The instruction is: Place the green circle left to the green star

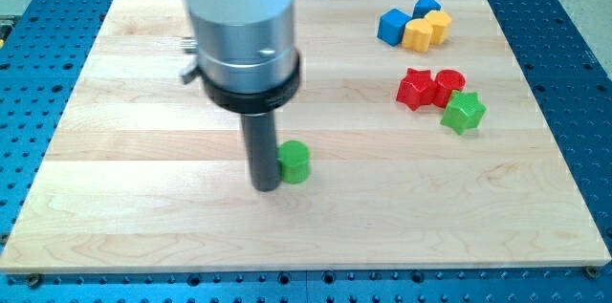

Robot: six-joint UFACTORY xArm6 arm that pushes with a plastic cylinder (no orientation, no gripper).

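Observation:
The green circle (295,162) lies on the wooden board (143,198) a little left of the view's centre. My tip (266,186) rests on the board right against the circle's left side. The green star (464,112) lies far to the view's right, next to the red blocks. The arm's wide grey and black body hangs above the tip and hides part of the board behind it.
A red star (415,89) and a red circle (448,84) sit just up-left of the green star. Two blue blocks (393,27) (426,5) and two yellow blocks (418,35) (439,25) cluster at the view's top right. A blue perforated table (574,54) surrounds the board.

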